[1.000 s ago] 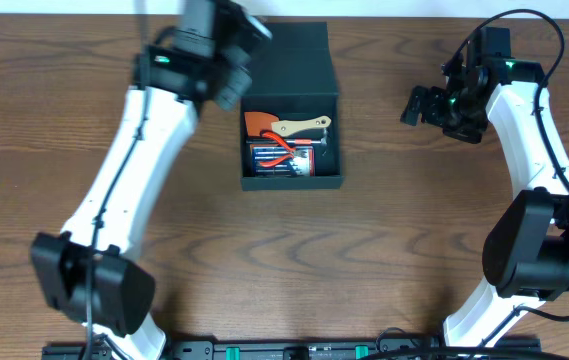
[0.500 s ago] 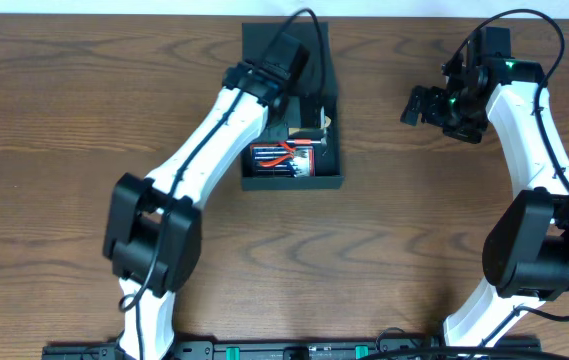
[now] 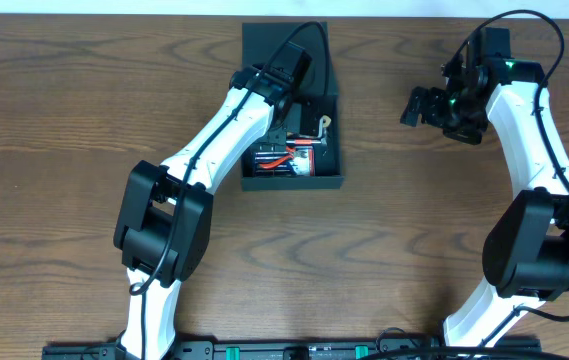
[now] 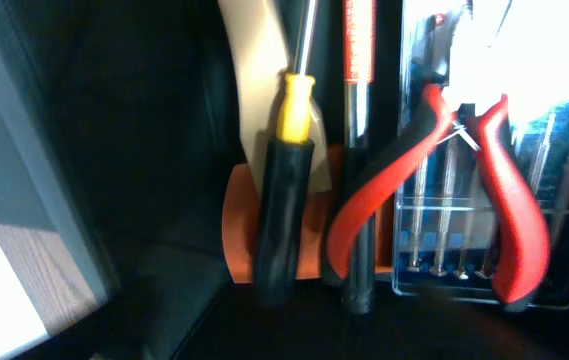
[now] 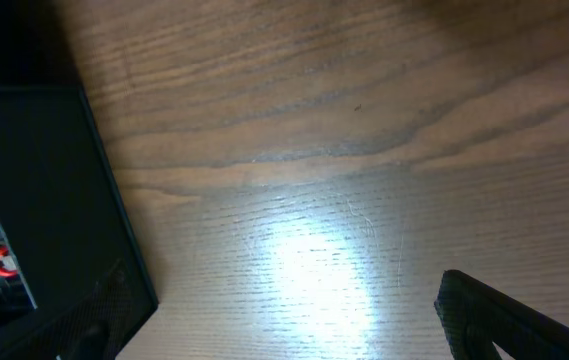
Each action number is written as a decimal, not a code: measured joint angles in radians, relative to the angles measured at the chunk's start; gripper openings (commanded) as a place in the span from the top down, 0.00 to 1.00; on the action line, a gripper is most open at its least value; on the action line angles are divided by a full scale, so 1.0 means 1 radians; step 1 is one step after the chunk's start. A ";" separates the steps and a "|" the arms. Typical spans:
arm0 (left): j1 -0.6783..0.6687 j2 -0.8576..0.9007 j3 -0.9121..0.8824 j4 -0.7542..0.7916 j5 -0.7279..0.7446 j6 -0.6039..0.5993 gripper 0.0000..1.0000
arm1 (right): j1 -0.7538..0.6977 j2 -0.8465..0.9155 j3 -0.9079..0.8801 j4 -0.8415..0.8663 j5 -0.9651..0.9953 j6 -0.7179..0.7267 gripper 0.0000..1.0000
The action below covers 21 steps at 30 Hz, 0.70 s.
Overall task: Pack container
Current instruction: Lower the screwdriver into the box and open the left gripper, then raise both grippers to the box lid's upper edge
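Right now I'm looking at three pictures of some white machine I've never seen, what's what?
Two white robot arms stand at a wooden table, each ending in a two-finger pincer. One picture looks down from above; the others come from a camera on each wrist. The left arm reaches into a dark open box. Its wrist camera shows the contents: red-handled pliers, a black and yellow screwdriver, a clear case of small tools. The right pincer is open and empty, apart from the box. The left pincer holds nothing.
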 measured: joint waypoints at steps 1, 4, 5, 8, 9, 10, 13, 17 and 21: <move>0.000 -0.003 0.000 0.000 -0.007 -0.022 0.02 | 0.000 0.000 0.000 -0.003 0.000 0.000 0.01; 0.001 -0.025 0.000 0.004 -0.024 -0.136 0.02 | 0.000 0.000 0.000 -0.003 0.000 0.000 0.01; 0.003 -0.040 0.000 0.003 -0.027 -0.180 0.02 | 0.000 0.000 0.000 0.000 0.000 0.000 0.01; 0.011 -0.118 -0.001 -0.016 -0.032 -0.321 0.02 | 0.000 0.000 0.000 0.022 -0.001 0.000 0.01; 0.018 -0.154 -0.001 -0.026 -0.034 -0.367 0.02 | 0.000 0.000 0.000 0.029 -0.003 0.000 0.03; 0.027 -0.200 -0.001 -0.037 -0.035 -0.425 0.02 | 0.000 0.000 0.000 0.038 -0.009 0.000 0.10; 0.087 -0.335 -0.001 -0.048 -0.035 -0.595 0.02 | 0.000 0.000 0.000 0.088 -0.050 0.002 0.57; 0.251 -0.435 0.002 -0.048 0.029 -0.811 0.76 | 0.000 0.000 0.000 0.211 -0.159 0.004 0.99; 0.452 -0.417 0.003 -0.037 0.201 -0.956 0.94 | 0.000 0.001 -0.001 0.397 -0.272 0.014 0.99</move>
